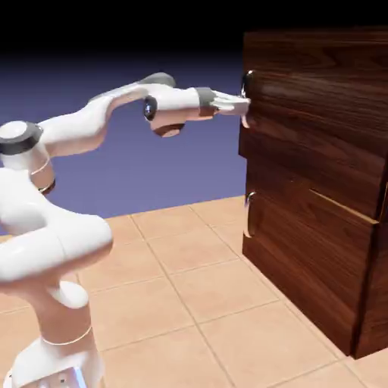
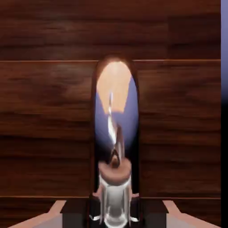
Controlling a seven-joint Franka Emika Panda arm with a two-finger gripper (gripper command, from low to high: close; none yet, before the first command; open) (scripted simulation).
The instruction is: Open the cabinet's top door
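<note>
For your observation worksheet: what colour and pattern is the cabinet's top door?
Dark brown wood grain on the top door; it shows best in the exterior view.

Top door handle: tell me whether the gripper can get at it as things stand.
Probably yes, it looks already there. The gripper sits at the top door's handle, jaws open around the silver bar, with nothing between arm and cabinet.
</note>
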